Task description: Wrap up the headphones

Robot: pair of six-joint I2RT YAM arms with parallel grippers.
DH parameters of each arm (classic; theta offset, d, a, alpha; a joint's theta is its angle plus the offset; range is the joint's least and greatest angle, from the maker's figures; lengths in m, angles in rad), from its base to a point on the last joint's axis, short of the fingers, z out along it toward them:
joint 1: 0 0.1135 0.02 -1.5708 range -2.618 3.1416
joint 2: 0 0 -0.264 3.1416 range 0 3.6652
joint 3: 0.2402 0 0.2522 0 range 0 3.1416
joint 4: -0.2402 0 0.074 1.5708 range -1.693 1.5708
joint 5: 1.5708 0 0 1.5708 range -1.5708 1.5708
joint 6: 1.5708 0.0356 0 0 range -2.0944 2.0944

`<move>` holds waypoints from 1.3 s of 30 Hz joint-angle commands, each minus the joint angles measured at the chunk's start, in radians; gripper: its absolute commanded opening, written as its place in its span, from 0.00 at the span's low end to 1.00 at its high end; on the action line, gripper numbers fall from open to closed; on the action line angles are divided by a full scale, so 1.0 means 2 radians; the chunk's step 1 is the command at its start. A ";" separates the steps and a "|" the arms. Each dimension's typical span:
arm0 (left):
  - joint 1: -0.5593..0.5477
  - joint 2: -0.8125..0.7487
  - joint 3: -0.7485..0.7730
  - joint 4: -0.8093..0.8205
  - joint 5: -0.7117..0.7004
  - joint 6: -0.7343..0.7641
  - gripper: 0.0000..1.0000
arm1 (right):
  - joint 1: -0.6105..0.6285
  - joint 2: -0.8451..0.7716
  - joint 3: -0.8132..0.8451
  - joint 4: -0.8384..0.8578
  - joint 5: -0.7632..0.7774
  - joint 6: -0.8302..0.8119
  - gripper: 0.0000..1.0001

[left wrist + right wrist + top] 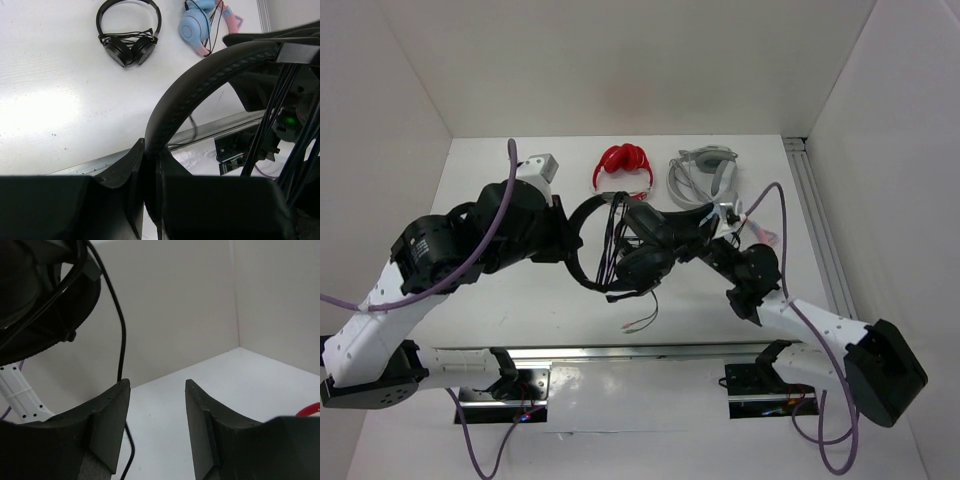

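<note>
The headphones are large and black and hang above the table's middle. My left gripper is shut on their padded headband, seen pinched between the jaws of the left gripper in the left wrist view. Several turns of thin black cable cross the headband and cups, and the plug end hangs free. My right gripper is at the headphones' right side. In the right wrist view the right gripper is open and empty. The cable runs behind its left finger, below an ear cup.
A red pair and a grey-white pair lie at the back of the table. The left wrist view shows a small black on-ear pair and a blue-and-pink pair on a white surface. A metal rail runs along the right edge.
</note>
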 commanded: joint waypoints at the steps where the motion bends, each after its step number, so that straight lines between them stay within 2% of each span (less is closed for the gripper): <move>1: 0.002 -0.006 0.012 0.041 0.004 -0.017 0.00 | 0.015 -0.067 -0.036 0.034 0.092 -0.020 0.56; 3: 0.002 -0.006 0.007 0.046 0.004 -0.021 0.00 | 0.023 -0.090 -0.056 0.029 0.182 -0.020 0.56; 4: 0.002 -0.006 0.007 0.052 0.004 -0.021 0.00 | 0.027 -0.102 -0.063 0.022 0.197 -0.024 0.58; 6: 0.002 -0.006 0.007 0.052 0.004 -0.021 0.00 | 0.027 -0.116 -0.055 -0.007 0.175 -0.036 0.58; 7: 0.002 -0.001 0.007 0.052 0.004 -0.021 0.00 | 0.027 -0.116 -0.044 -0.022 0.102 -0.047 0.58; 10: 0.002 0.004 0.007 0.057 0.004 -0.021 0.00 | 0.020 -0.080 0.008 -0.066 -0.019 -0.053 0.60; 11: 0.002 0.009 0.007 0.061 0.008 -0.021 0.00 | 0.029 -0.065 0.018 -0.086 -0.019 -0.062 0.66; 13: 0.002 0.013 0.012 0.061 0.008 -0.021 0.00 | 0.046 -0.060 0.018 -0.094 0.018 -0.087 0.66; 25: 0.002 0.013 0.029 0.061 0.023 -0.021 0.00 | 0.046 0.006 0.059 -0.134 0.131 -0.154 0.67; 34: 0.007 0.013 0.029 0.067 0.027 -0.021 0.00 | 0.037 0.021 0.048 -0.138 0.101 -0.153 0.66; 39: 0.012 0.009 0.029 0.061 0.015 -0.027 0.00 | 0.037 -0.010 0.041 -0.151 0.038 -0.149 0.66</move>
